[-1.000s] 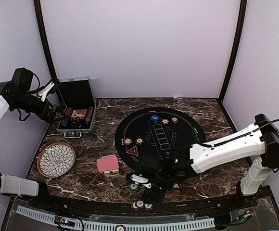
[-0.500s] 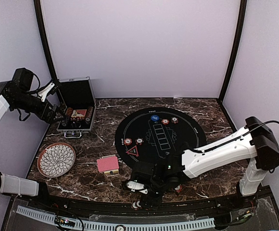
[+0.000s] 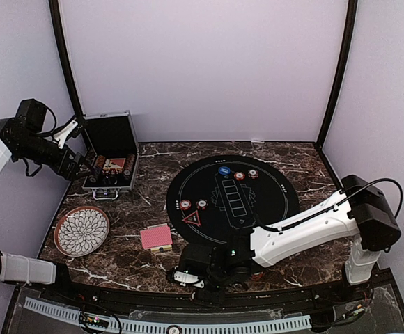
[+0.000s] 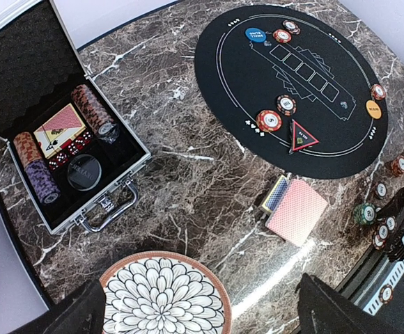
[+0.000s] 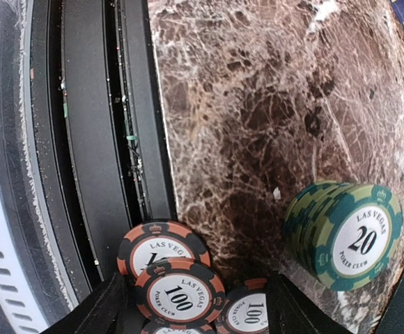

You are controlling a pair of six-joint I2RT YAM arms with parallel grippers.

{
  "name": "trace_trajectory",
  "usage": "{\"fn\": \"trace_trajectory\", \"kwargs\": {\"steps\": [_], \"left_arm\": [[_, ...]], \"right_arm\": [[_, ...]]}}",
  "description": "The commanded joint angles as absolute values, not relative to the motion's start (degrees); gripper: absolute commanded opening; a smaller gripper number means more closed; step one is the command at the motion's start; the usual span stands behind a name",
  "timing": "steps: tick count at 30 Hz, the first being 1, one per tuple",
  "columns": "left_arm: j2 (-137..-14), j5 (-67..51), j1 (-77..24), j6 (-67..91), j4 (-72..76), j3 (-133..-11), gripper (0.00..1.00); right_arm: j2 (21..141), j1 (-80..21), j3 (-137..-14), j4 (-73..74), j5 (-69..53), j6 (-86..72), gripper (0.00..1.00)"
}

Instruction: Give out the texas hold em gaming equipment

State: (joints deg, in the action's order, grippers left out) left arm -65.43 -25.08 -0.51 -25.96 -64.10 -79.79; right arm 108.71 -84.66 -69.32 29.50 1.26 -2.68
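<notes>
Black right end effector (image 3: 186, 278) further left

A tabletop (image 3: 299, 163) of dark brown marble with white veins; behind it a plain pale lilac wall (image 3: 202, 69), with like walls at both sides; two black posts (image 3: 338, 69) rise at the back corners; a black rail (image 3: 118, 292) lines the near edge; the light is soft and even.

It was a robot lab cell: a marble-look worktop (image 3: 306, 160) boxed in by plain lilac panels (image 3: 202, 69) and black frame posts (image 3: 337, 69), with two robot arms (image 3: 306, 226) mounted.
</notes>
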Motion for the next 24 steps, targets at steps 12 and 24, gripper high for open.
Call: {"fn": "trace_trajectory", "kwargs": {"steps": [12, 24], "left_arm": [[-63.84, -26.33, -0.18, -26.82, -66.62, -80.94, 0.99], [-63.87, -26.71, -0.18, -26.56, -66.28, -80.85, 0.99]], "right_arm": [[109.85, -84.84, -67.65, 28.43, 1.83, -3.44, 0.56], [107.66, -83.63, -65.56, 28.82, 2.49, -4.26, 0.51]]}}
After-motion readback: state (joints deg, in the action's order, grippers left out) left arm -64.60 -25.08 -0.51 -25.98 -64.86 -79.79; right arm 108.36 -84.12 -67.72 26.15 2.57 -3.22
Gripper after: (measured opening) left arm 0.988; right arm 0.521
